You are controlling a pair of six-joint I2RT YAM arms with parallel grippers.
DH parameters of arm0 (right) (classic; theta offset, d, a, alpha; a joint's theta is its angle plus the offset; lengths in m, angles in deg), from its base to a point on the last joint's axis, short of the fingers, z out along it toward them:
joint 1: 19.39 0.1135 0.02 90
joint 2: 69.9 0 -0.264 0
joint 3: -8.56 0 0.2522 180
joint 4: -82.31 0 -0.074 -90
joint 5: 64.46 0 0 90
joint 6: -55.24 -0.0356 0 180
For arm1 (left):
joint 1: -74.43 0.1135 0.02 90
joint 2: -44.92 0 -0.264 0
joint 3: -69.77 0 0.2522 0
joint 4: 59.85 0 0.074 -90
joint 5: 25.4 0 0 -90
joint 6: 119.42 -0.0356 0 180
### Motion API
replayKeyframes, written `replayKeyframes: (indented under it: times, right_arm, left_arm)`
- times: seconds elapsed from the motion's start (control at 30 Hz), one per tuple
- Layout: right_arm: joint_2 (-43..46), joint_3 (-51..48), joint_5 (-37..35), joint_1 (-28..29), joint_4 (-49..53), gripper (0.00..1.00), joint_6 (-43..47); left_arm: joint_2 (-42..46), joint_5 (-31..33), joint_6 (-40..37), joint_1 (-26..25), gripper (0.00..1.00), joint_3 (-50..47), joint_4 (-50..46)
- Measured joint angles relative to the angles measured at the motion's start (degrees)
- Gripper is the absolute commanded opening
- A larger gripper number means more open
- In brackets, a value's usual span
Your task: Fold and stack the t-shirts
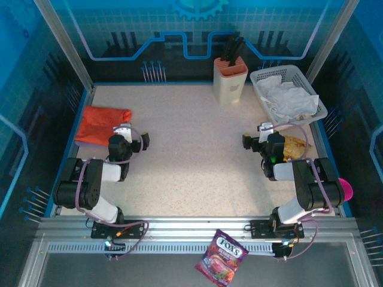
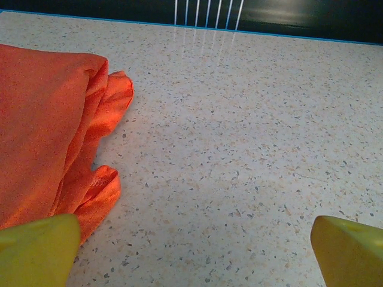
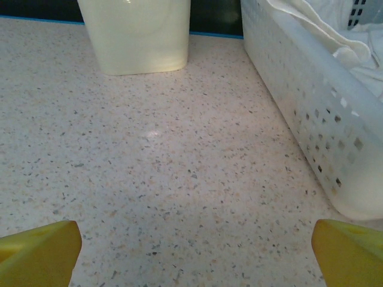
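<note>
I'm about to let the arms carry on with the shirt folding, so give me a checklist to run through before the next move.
1. Left end effector open and empty: ok.
2. Right end effector open and empty: ok.
3. White basket apart from it: ok, but close on its right.
4. Orange-red t-shirt folded at the table's left edge: ok, though one edge bunches loosely.
5. Second t-shirt stacked under it: cannot tell; a pale strip peeks out at its near edge.
6. Table bare between the arms: ok.
</note>
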Motion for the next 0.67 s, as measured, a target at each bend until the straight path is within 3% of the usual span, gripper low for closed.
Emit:
replayKeyframes:
  times: [0.67]
  right_arm:
    - [0.0, 0.0, 3.2, 0.0, 0.3, 1.0, 0.8]
  left_arm:
    - [0.0, -0.2, 0.0, -0.1, 0.99, 0.0, 0.0]
